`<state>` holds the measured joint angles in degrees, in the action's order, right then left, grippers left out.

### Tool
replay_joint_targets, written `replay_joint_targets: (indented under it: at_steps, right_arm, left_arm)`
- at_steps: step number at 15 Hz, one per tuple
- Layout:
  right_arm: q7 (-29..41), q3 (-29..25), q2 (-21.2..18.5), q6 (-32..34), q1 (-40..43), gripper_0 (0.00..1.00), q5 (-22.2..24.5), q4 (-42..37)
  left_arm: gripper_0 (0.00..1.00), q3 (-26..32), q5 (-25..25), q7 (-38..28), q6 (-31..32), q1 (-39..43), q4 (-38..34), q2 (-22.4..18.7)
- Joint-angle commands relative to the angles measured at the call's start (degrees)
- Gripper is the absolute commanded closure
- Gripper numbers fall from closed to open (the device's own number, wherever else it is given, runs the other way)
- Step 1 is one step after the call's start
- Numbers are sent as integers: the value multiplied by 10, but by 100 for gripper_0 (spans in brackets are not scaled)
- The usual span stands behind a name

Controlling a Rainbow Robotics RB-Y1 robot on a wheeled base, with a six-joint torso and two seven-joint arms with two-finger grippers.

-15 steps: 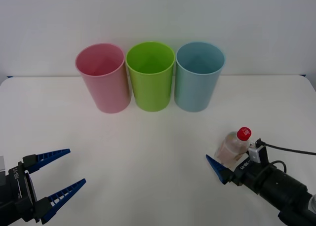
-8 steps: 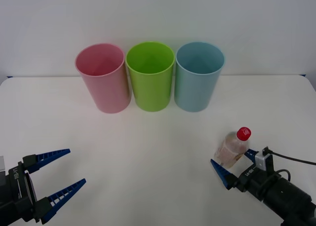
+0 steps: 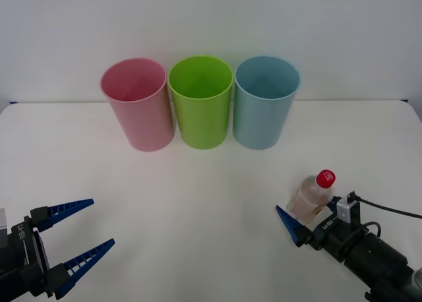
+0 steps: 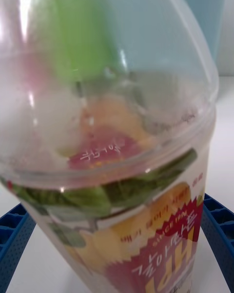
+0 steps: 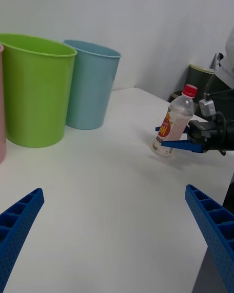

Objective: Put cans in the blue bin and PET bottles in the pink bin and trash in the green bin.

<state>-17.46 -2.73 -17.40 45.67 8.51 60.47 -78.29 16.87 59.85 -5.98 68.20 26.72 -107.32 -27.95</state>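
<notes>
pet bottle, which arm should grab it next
Right. The right pincer already has its open fingers on either side of the PET bottle. The left pincer sits open at the table's near left, far from it.

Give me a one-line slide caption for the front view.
Right gripper brackets the PET bottle; left gripper waits open.

Counter: plain white. Pink bin, lime-green bin, light-blue bin: each one solid colour, unpatterned. PET bottle: clear body, red cap, label printed in red, orange and green. Left claw and right claw: blue ribbed fingers on black bodies.
</notes>
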Motion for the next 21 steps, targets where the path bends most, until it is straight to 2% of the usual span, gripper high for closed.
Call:
replay_joint_targets:
  at_steps: [1,4,6,7,8,9,21]
  right_arm:
    - [-14,-4,0,29,-34,0,-2,46]
    - [-53,-11,0,42,-39,0,-17,58]
    - [-53,-16,0,50,-39,0,-18,58]
    - [-53,-20,0,58,-39,27,-19,58]
    - [-53,-25,0,65,-39,79,-22,58]
    - [-54,-30,0,75,-37,100,-29,58]
    - [-64,-22,0,99,-34,100,-33,54]
  left_arm:
    - [0,0,0,0,0,0,0,0]
    - [0,0,0,0,0,0,0,0]
    - [0,0,0,0,0,0,0,0]
    - [0,0,0,0,0,0,0,0]
    - [0,0,0,0,0,0,0,0]
    - [0,0,0,0,0,0,0,0]
    - [0,0,0,0,0,0,0,0]
